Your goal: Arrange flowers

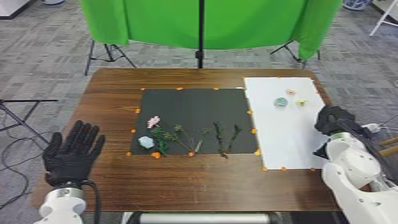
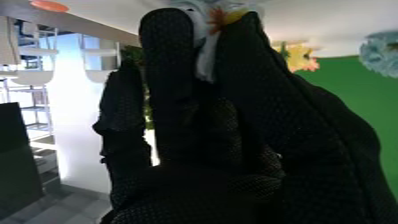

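Note:
In the head view, my left hand point(image 1: 69, 159) is open at the table's left, its fingers straight. My right hand point(image 1: 336, 120) is at the white sheet's right edge. In the right wrist view, this right hand point(image 2: 266, 100) pinches a white flower point(image 2: 209, 47) with an orange centre between its fingertips. Beyond it are a yellow flower point(image 2: 297, 54) and a pale teal flower point(image 2: 384, 54). The head view has a small pink flower point(image 1: 290, 92) near those two. On the black mat point(image 1: 191, 102) lie a pink flower point(image 1: 154, 121), a pale blue flower point(image 1: 147, 142) and several green stems point(image 1: 219, 135).
The white sheet point(image 1: 282, 135) lies beside the mat on the brown wooden table point(image 1: 204, 187). Small orange pieces point(image 1: 253, 131) line the edges of both. A green cloth point(image 1: 249, 30) and black stands are behind the table.

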You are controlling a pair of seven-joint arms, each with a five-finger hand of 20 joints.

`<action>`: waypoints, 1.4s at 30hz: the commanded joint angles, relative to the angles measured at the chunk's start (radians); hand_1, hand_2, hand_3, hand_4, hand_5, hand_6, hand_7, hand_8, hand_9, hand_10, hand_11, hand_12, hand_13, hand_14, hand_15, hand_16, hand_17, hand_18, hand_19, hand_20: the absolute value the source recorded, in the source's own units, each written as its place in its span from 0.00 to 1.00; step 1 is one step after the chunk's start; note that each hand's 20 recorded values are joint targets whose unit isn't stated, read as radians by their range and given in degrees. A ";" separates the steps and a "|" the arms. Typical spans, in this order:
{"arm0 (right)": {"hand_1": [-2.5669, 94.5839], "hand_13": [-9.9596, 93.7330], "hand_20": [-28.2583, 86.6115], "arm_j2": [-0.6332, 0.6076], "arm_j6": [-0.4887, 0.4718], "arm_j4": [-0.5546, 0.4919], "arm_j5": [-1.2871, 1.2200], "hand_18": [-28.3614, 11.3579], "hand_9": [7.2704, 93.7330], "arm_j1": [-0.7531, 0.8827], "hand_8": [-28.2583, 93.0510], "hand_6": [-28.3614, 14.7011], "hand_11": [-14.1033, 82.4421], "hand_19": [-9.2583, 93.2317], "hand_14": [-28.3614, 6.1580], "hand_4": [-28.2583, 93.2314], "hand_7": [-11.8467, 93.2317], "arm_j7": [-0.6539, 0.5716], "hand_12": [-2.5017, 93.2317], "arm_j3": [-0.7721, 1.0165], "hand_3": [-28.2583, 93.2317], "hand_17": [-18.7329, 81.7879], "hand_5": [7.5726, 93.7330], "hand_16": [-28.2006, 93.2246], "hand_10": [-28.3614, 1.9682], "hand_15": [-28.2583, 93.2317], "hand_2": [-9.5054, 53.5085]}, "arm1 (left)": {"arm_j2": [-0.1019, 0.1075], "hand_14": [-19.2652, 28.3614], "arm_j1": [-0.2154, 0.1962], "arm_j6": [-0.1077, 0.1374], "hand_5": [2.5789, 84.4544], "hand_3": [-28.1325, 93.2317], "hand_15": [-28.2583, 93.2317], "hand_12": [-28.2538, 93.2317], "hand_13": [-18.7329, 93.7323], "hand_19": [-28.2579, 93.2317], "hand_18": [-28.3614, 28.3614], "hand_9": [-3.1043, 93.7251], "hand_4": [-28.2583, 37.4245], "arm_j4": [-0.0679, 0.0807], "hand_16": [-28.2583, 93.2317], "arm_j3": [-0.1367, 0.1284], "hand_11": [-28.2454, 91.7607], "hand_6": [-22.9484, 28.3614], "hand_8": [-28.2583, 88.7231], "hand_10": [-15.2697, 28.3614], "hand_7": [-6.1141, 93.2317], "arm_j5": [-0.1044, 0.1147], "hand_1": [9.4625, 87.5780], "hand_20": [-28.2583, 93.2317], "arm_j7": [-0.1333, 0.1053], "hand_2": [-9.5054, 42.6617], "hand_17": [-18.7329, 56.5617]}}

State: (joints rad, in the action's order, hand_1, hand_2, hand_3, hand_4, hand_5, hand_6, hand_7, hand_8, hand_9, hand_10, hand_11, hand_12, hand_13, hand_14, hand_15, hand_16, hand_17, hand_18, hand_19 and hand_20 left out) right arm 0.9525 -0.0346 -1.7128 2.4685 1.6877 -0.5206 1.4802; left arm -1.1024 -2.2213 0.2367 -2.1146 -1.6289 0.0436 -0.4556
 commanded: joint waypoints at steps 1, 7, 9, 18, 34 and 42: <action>0.66 0.76 0.57 -0.045 0.033 -0.176 0.022 0.17 0.89 0.010 0.20 0.66 0.30 0.89 0.62 0.00 0.50 0.008 0.46 -0.058 0.82 0.48 0.77 0.54 0.59 0.60 0.00 | -0.004 0.74 -0.029 -0.012 0.56 0.87 0.56 0.32 0.43 0.53 0.75 0.43 0.00 0.001 0.17 -0.007 0.45 0.66 0.16 0.72 0.23 -0.003 0.22 0.34 -0.001 0.46 0.14; 0.66 0.76 0.58 -0.019 0.030 -0.248 0.010 0.16 0.89 -0.102 0.21 0.65 0.30 0.89 0.62 0.00 0.51 0.114 0.47 -0.204 0.82 0.47 0.76 0.54 0.59 0.60 0.00 | 0.000 0.74 -0.038 -0.008 0.56 0.87 0.55 0.32 0.43 0.53 0.75 0.43 0.00 -0.002 0.17 -0.013 0.45 0.66 0.16 0.72 0.23 -0.001 0.22 0.34 -0.003 0.46 0.14; 0.65 0.76 0.58 0.009 0.007 -0.251 0.001 0.16 0.89 -0.163 0.21 0.65 0.30 0.89 0.62 0.00 0.51 0.151 0.47 -0.278 0.82 0.47 0.76 0.54 0.60 0.60 0.00 | 0.002 0.74 -0.038 -0.005 0.56 0.87 0.55 0.32 0.43 0.53 0.75 0.43 0.00 -0.002 0.17 -0.010 0.45 0.66 0.16 0.72 0.23 0.001 0.22 0.34 0.000 0.46 0.14; 0.65 0.76 0.58 0.205 -0.010 -0.066 0.034 0.16 0.88 -0.396 0.21 0.65 0.31 0.89 0.62 0.00 0.53 0.326 0.47 -0.598 0.83 0.47 0.74 0.54 0.60 0.61 0.00 | 0.002 0.74 -0.006 0.003 0.56 0.87 0.55 0.32 0.43 0.53 0.75 0.43 0.00 0.012 0.17 0.006 0.45 0.66 0.16 0.72 0.23 0.008 0.22 0.34 0.016 0.46 0.14; 0.64 0.74 0.58 0.326 -0.011 0.022 0.111 0.16 0.86 -0.415 0.21 0.64 0.33 0.90 0.63 0.00 0.57 0.320 0.47 -0.743 0.84 0.47 0.71 0.54 0.60 0.63 0.00 | 0.009 0.74 0.045 0.019 0.56 0.86 0.56 0.32 0.43 0.53 0.75 0.43 0.00 0.038 0.17 0.021 0.45 0.66 0.16 0.72 0.23 0.009 0.23 0.34 0.036 0.46 0.14; 0.62 0.71 0.62 0.367 -0.022 0.103 0.165 0.13 0.83 -0.429 0.20 0.62 0.33 0.93 0.60 0.00 0.57 0.274 0.45 -0.753 0.84 0.47 0.68 0.52 0.58 0.65 0.00 | 0.009 0.74 0.059 0.018 0.56 0.87 0.56 0.32 0.43 0.53 0.75 0.44 0.00 0.039 0.17 0.029 0.45 0.66 0.16 0.72 0.23 0.033 0.22 0.34 0.041 0.47 0.14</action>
State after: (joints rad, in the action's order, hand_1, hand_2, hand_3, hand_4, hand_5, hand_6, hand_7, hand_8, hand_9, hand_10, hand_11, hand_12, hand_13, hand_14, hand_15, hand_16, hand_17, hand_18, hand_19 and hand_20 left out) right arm 1.2713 -0.0455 -1.6916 2.6040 1.2706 -0.2148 0.7217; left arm -1.0897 -2.1791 0.2375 -2.0907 -1.6142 0.0444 -0.4281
